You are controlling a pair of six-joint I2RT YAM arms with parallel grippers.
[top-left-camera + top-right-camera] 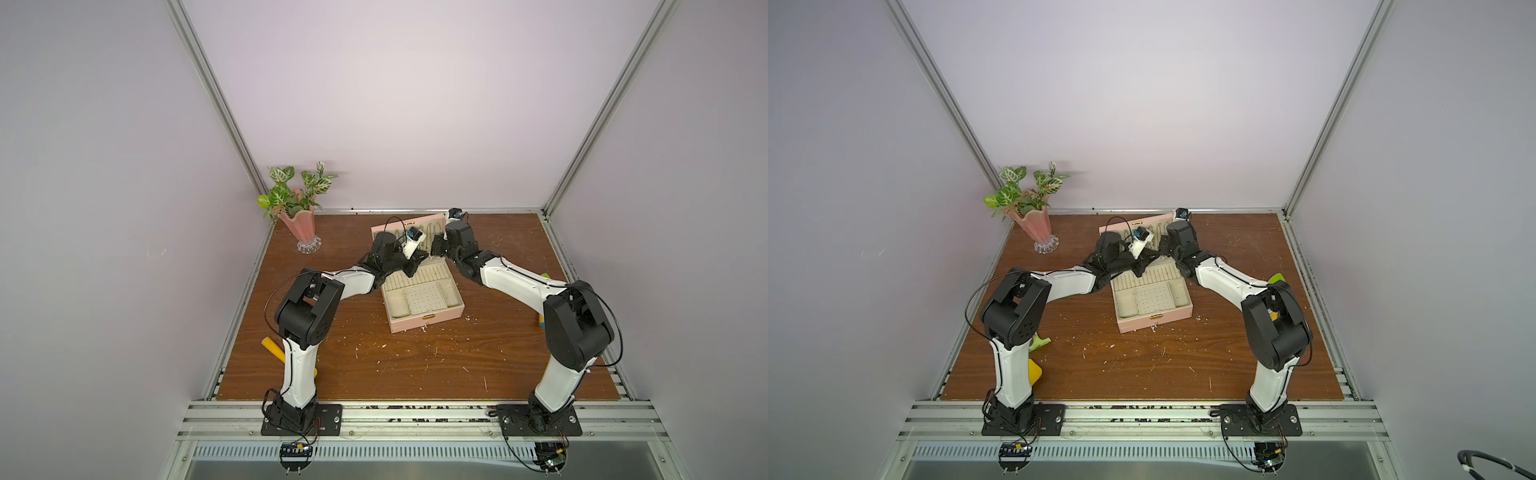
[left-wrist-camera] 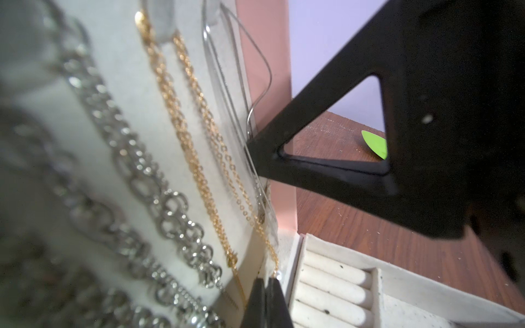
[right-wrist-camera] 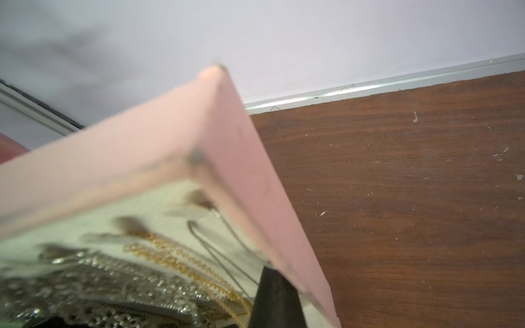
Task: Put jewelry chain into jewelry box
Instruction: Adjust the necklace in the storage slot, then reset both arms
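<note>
Scuffed brown wood makes the surface (image 1: 415,365) under the open pink box (image 1: 428,322), whose upright lid (image 2: 267,42) carries the thin chain (image 2: 268,71) draped from a hook (image 2: 211,12), the closed right fingers (image 2: 284,136) pinching it, apparently to seat it, the closed left fingers (image 2: 264,301) low at the lid's foot.

Both top views: high over the front edge, looking down + fwd, far off, whole table (image 1: 415,365) w/ jewelry box (image 1: 428,320). Left wrist cam: v. close, facing lid (image 2: 264,56) lining. Right wrist cam: close over same lid's corner (image 3: 210,113); wrist views share lid.
</note>
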